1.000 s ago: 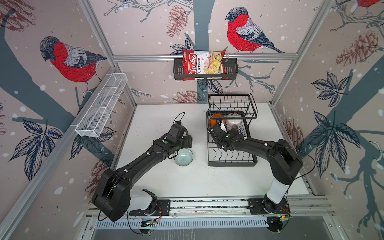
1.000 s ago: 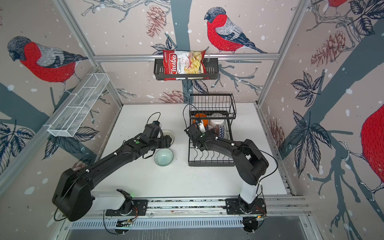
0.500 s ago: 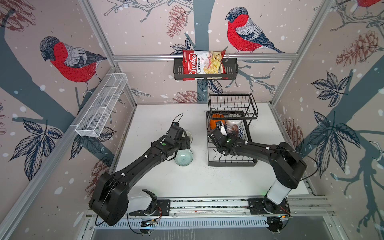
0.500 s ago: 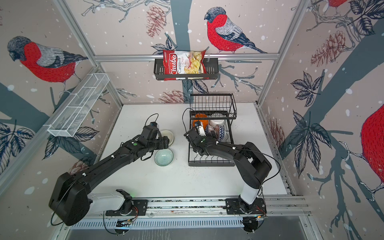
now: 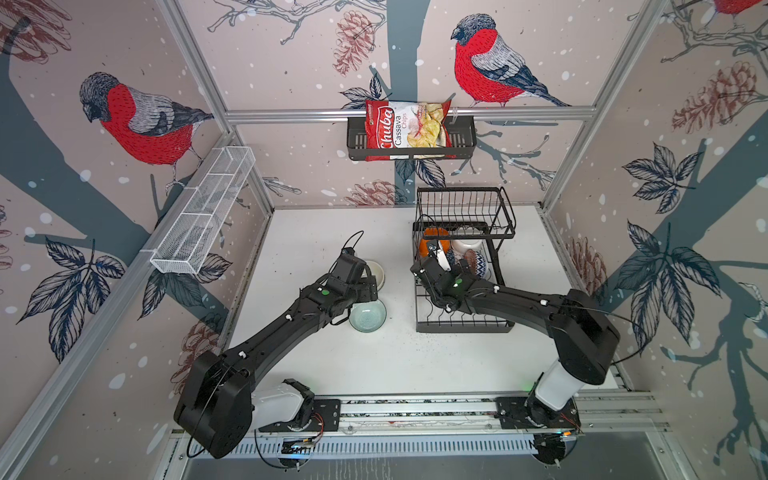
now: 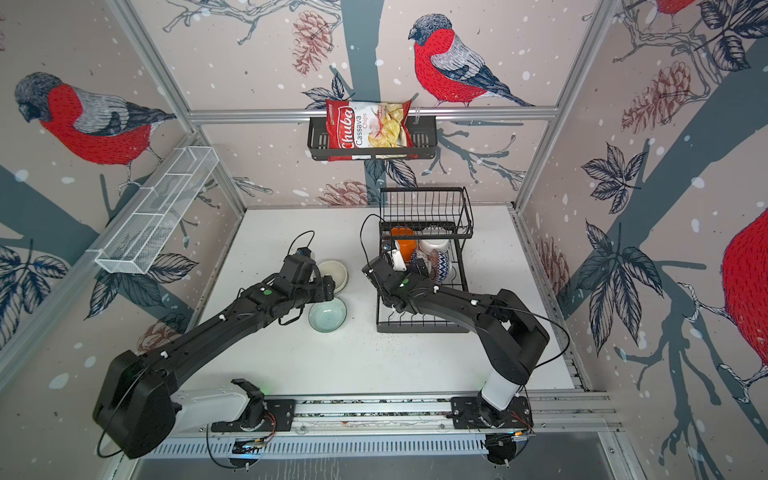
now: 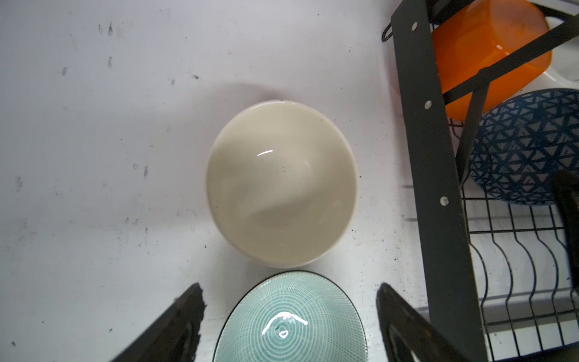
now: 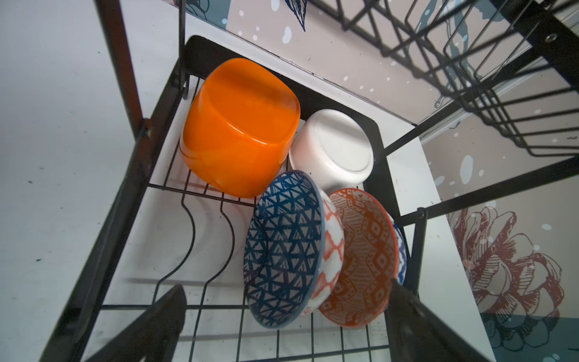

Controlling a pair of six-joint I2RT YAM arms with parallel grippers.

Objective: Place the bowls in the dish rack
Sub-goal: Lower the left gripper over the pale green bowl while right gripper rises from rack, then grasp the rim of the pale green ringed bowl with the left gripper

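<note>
A cream bowl (image 7: pixel 280 183) and a pale teal bowl (image 7: pixel 289 319) sit upright on the white table, left of the dish rack (image 7: pixel 423 125). They show in both top views as the cream bowl (image 5: pixel 377 271) (image 6: pixel 334 274) and the teal bowl (image 5: pixel 368 316) (image 6: pixel 327 316). My left gripper (image 7: pixel 288 285) (image 5: pixel 368 291) is open over the teal bowl's far rim, holding nothing. My right gripper (image 8: pixel 286 286) (image 5: pixel 453 261) is open over the rack's tray (image 8: pixel 125 200). In the tray lean an orange bowl (image 8: pixel 238 128), a white bowl (image 8: pixel 335 147), a blue patterned bowl (image 8: pixel 282 250) and an orange-red patterned bowl (image 8: pixel 363 257).
The rack's raised basket tier (image 5: pixel 465 212) overhangs the bowls at the back. A black wall basket (image 5: pixel 461 141) holds a chips bag (image 5: pixel 405 129). A white mesh tray (image 5: pixel 203 212) hangs on the left wall. The rack's front dividers (image 5: pixel 461 320) hold nothing.
My right gripper has drawn back slightly from the bowls in the rack, jaws wide. The left arm has shifted a little, with its gripper still over the teal bowl.
</note>
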